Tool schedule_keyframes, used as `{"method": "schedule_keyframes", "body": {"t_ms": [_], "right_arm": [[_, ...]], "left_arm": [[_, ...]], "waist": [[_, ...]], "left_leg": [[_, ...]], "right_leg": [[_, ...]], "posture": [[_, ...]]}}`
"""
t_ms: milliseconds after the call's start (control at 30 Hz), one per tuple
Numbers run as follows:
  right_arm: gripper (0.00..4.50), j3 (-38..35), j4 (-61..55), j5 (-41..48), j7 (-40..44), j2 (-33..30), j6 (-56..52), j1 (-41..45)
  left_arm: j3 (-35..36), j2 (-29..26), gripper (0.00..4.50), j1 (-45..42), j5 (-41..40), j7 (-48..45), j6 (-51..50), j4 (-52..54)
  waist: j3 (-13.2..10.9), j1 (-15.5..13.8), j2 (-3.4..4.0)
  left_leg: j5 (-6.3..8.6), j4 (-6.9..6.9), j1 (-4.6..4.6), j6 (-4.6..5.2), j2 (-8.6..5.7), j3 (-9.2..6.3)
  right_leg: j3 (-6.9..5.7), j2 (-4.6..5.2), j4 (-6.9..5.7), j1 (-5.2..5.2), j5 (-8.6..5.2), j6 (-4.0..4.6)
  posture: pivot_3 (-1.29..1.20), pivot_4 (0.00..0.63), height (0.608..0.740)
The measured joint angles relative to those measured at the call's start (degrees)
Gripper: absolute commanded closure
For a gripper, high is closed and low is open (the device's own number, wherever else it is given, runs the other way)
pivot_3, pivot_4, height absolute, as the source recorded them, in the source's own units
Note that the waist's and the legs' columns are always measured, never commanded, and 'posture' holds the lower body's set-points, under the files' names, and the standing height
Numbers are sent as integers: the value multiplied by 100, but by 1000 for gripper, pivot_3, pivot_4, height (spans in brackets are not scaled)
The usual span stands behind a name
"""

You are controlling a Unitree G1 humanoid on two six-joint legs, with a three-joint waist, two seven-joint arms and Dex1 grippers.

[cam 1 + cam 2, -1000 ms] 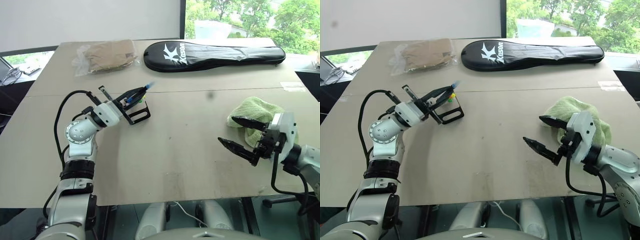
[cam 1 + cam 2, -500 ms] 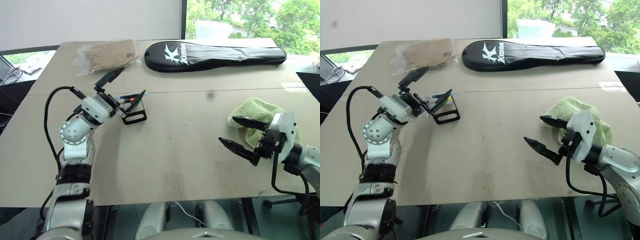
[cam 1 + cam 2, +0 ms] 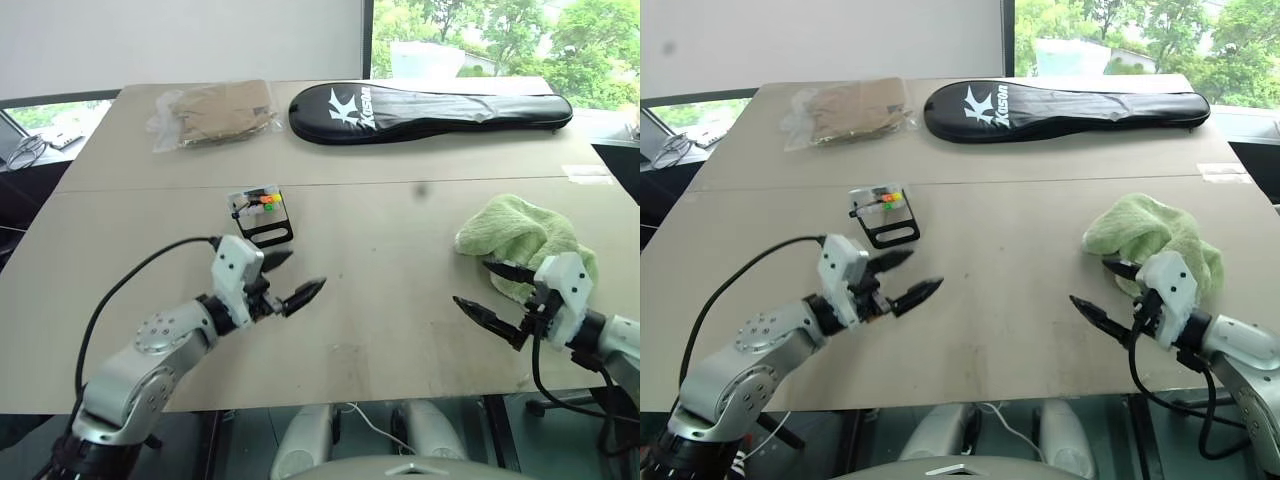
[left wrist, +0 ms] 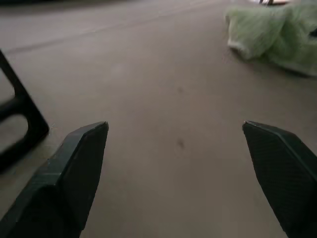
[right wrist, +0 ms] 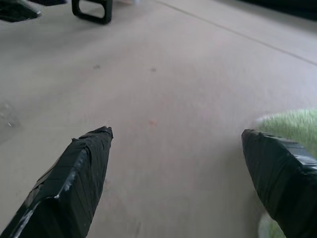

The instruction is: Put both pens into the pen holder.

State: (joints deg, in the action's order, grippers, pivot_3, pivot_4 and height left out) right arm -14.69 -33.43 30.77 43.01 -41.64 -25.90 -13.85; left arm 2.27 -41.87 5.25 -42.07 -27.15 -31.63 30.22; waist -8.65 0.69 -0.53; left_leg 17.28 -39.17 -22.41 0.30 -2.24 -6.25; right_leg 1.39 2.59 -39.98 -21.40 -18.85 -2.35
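Left gripper [image 3: 288, 280] is hovering low over the near part of the table [image 3: 400, 330], fingers spread wide, nothing between them. Right gripper [image 3: 490, 292] is hanging likewise on the opposite side, jaws spread and empty, its farther finger hovering over the edge of the green towel [image 3: 525, 232]. Pen holder [image 3: 260, 214] is standing beyond the left gripper, apart from it, its clear top showing orange, yellow and green tips; individual pens inside cannot be told apart. Farther back, a plastic bag of tan fabric [image 3: 213, 112] and a long black racket bag [image 3: 430, 100] are lying near the far edge.
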Motion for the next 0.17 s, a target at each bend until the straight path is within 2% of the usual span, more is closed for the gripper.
{"method": "schedule_keyframes", "body": {"t_ms": [167], "right_arm": [[40, -337, 20, -73, 211, -6, 271, -516]], "left_arm": [[467, 43, 10, 516, -323, 117, -465, 437]], "waist": [[0, -5, 1]], "left_leg": [[0, 4, 19, 0, 1, 1]], "right_leg": [[2, 2, 6, 18, -1, 1]], "posture": [[0, 150, 740]]}}
